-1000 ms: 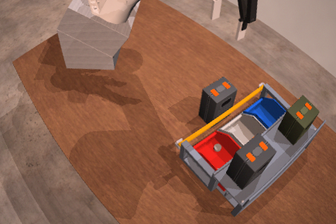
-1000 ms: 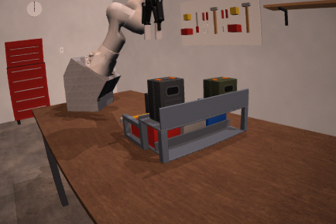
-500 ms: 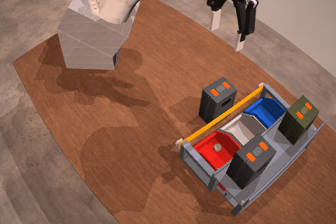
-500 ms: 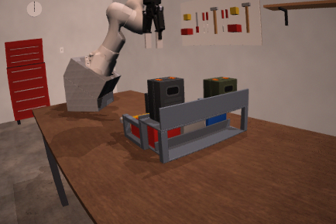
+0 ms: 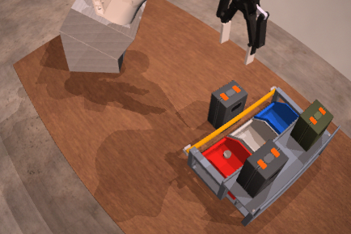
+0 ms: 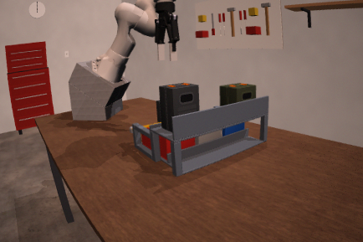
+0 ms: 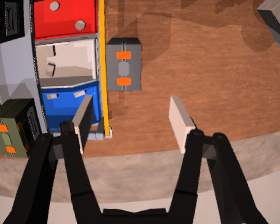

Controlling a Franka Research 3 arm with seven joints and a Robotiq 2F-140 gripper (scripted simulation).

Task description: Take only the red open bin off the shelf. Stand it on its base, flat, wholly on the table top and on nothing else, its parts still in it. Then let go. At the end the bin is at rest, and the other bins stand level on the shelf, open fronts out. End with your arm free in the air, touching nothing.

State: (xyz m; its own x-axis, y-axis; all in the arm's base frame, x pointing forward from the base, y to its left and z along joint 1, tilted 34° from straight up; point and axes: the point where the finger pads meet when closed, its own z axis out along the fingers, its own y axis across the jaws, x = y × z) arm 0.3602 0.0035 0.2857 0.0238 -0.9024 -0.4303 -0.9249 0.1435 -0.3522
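Right now your red open bin (image 5: 238, 151) (image 6: 189, 142) (image 7: 66, 22) sits on the grey shelf (image 5: 207, 171) (image 6: 177, 158) (image 7: 35, 75), below your jaws (image 5: 237, 51) (image 6: 167, 54) and well apart from them; the wrist view shows two round parts in it. Next to it, nearer the jaws, stands the white bin (image 5: 259, 131) (image 7: 68, 60), then the blue bin (image 5: 279, 116) (image 6: 233, 130) (image 7: 66, 114), the nearest of the three. A yellow bar (image 5: 230, 121) (image 7: 105, 75) runs along their fronts. Below the jaws, just outside that bar, a dark case (image 5: 218, 109) (image 7: 133, 65) stands on the table (image 5: 150, 152) (image 6: 234, 191) (image 7: 216, 90). Farther off, on the shelf's upper board, you have another dark case (image 5: 260, 172) (image 6: 180, 105) (image 7: 6, 22) behind the red bin and an olive case (image 5: 309, 128) (image 6: 237, 95) (image 7: 16, 125) behind the blue. Your jaws stand moderately wide, with nothing between them.
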